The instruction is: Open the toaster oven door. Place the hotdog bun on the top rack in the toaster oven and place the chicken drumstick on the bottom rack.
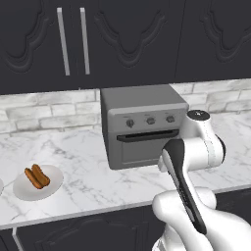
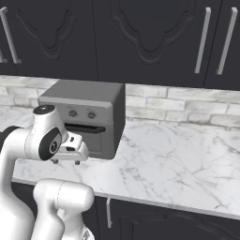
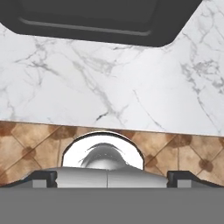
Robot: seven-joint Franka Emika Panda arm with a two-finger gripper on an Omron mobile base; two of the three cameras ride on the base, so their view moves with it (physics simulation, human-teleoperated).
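1. One toaster oven (image 1: 142,125) sits on the marble counter (image 1: 83,162), its back near the brick wall (image 1: 49,112). Its door (image 1: 147,149) is shut, with the dark handle bar (image 1: 147,136) running across just under three knobs (image 1: 150,120).
2. To the left of the oven, well apart from it, a white plate (image 1: 37,183) rests near the counter's front edge. On it lies something long and brown with a reddish strip (image 1: 37,176); it looks like a bun or sausage, but I cannot tell which.
3. At the far left edge of the left base view, a sliver of another pale round thing (image 1: 1,186) peeks in; too little shows to name it.
4. From the right base view, the gripper (image 2: 68,161) hangs in front of the oven, below the handle and over the front part of the counter, pointing down.
5. Looking along the hand, the two finger tips (image 3: 43,178) stand wide apart at the bottom corners, nothing between them, so the hand is open and empty.
6. That same view looks down on the counter (image 3: 109,83), the oven's dark front edge (image 3: 96,22) across the top, and a brown tiled floor (image 3: 26,144) below the counter's edge.
7. Dark cabinets (image 1: 127,39) with pale bar handles (image 1: 61,41) hang above; dark cabinet fronts (image 2: 178,220) run below the counter.
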